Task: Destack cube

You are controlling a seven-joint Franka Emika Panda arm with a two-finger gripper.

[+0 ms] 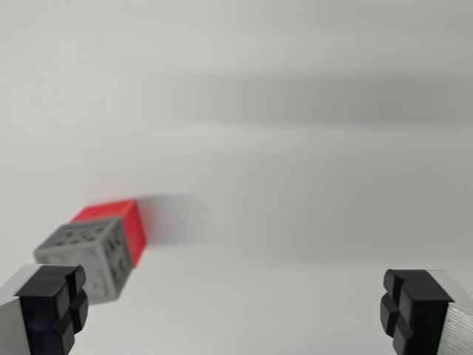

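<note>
Grey cube sits atop red cube at wrist view's left, gripper wide, empty, offset for approach.

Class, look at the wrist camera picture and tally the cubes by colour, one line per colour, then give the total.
Grey cube: 1
Red cube: 1
Total: 2 cubes

Both sit at the wrist view's left; the open claw holds neither.
</note>
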